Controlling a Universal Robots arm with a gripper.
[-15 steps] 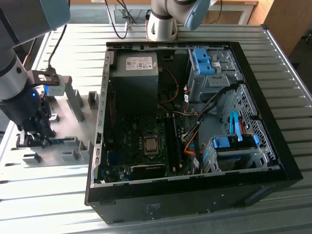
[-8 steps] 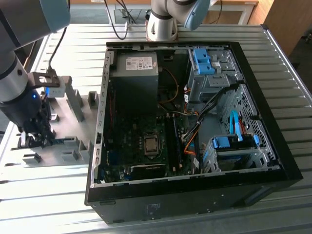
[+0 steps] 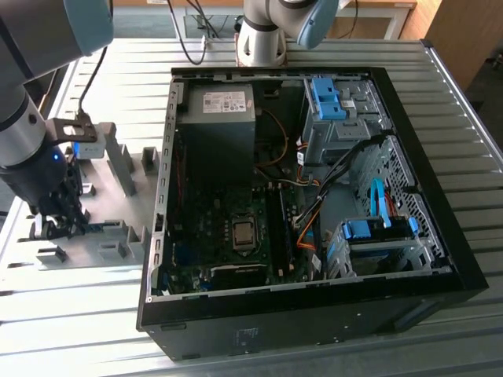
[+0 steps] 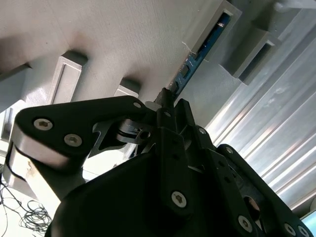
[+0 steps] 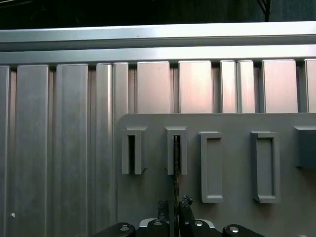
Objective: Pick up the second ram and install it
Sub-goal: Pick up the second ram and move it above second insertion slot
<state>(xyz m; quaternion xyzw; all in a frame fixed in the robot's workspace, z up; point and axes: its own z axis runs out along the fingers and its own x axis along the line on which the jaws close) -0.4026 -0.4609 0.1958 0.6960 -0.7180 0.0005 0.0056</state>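
The second ram (image 4: 197, 59) is a thin blue board standing on edge in a slot of the grey fixture plate (image 4: 123, 39). In the first wrist view I see the ram (image 5: 176, 163) edge-on, running from a slotted block down between my fingertips. My gripper (image 5: 175, 205) straddles its near end with the black fingers (image 5: 186, 203) slightly open beside its faces. In the second wrist view my gripper (image 4: 173, 101) sits at the stick's lower end. In the exterior view my gripper (image 3: 56, 228) is low over the fixture plate (image 3: 118, 196) at the exterior view's left.
An open black computer case (image 3: 440, 267) lies to the exterior view's right of the fixture, with the green motherboard (image 3: 228, 236) and its long black slots (image 3: 279, 228) inside. Grey fixture blocks (image 5: 212, 165) stand beside the ram. A second arm's base (image 3: 263, 39) is behind the case. The table is ribbed metal.
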